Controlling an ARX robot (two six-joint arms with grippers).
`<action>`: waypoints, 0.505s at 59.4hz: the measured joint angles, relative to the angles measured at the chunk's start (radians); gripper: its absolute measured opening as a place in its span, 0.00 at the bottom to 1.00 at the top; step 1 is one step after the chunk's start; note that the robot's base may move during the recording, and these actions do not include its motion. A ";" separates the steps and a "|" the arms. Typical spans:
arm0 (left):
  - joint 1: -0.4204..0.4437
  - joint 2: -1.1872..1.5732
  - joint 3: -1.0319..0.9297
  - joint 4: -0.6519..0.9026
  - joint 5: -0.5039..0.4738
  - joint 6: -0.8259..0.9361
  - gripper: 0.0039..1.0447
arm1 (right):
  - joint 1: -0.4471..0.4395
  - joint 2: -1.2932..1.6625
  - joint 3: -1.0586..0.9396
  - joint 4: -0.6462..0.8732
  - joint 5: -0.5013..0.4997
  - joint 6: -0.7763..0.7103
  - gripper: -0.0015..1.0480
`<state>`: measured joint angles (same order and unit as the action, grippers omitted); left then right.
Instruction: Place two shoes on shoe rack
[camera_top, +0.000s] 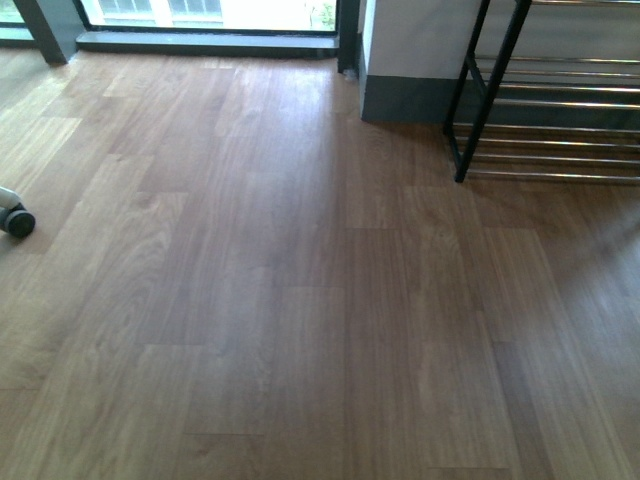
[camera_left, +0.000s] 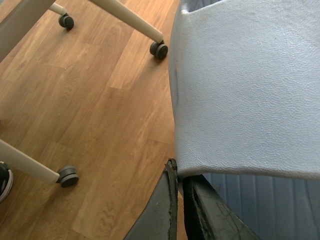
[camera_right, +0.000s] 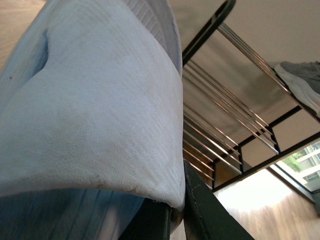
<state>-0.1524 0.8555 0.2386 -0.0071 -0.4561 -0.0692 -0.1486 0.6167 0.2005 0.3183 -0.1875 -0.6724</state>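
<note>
- Looking across a brown wood-plank floor (camera_top: 250, 300), bare in front, towards a bright window (camera_top: 210, 12).
- Off to the right: a black-framed shoe rack with chrome bars (camera_top: 560, 130), on the right arm's side, so likely filled from there.
- Already resting on one tier: a grey knit sneaker (camera_right: 300, 80).
- Held by the right gripper (camera_right: 175, 207), clamped on its strap edge: a pale blue-white rubber slide (camera_right: 90, 110), up beside the bars, probably for setting down.
- Pinched likewise in the left gripper (camera_left: 179, 175): a second textured slide (camera_left: 240, 90), clear above the floor to avoid dragging.
- Nearby, small dark castors (camera_left: 159, 49) on white legs (camera_left: 125, 15).
</note>
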 joint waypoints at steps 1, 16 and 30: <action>0.000 0.000 0.000 0.000 0.000 0.000 0.01 | 0.000 0.000 0.000 0.000 0.000 0.000 0.01; 0.000 -0.002 -0.002 -0.001 0.001 0.000 0.01 | 0.000 -0.001 -0.002 0.000 0.000 0.002 0.01; -0.002 -0.002 -0.003 -0.001 0.005 0.000 0.01 | -0.002 0.002 -0.002 0.000 0.008 0.002 0.01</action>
<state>-0.1543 0.8536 0.2359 -0.0078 -0.4511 -0.0689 -0.1501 0.6182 0.1986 0.3180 -0.1791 -0.6701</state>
